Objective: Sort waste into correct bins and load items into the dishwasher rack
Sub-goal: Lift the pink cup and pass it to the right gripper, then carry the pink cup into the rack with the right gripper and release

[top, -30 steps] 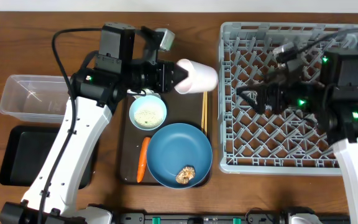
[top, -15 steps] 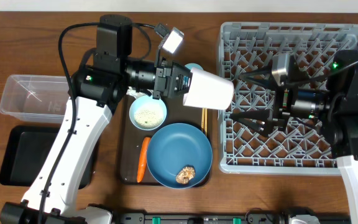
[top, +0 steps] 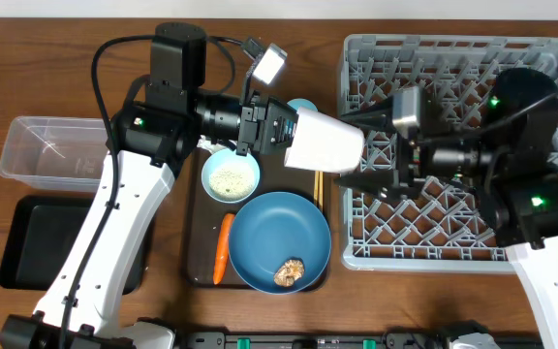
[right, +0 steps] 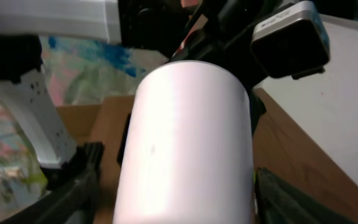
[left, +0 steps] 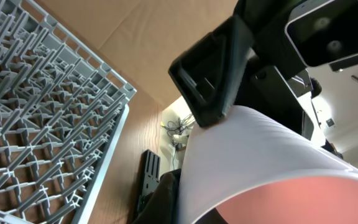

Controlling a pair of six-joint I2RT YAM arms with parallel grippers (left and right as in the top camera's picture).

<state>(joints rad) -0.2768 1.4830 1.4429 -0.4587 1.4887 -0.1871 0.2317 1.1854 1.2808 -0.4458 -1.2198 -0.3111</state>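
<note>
My left gripper is shut on the rim of the pink cup, holding it on its side in the air between the serving tray and the dishwasher rack. My right gripper is open, one finger on each side of the cup's base end. In the right wrist view the cup fills the middle, with a dark finger left of it and another right of it. In the left wrist view the cup shows with a right finger against its top.
On the dark-brown serving tray are a pale bowl of rice, a blue plate with a brown lump, a carrot, chopsticks and a light-blue cup. A clear tub and black tray stand at left.
The left arm carried the cup right towards the rack, then held still. The right gripper came left out over the rack's edge, and its fingers now straddle the cup and have narrowed.
</note>
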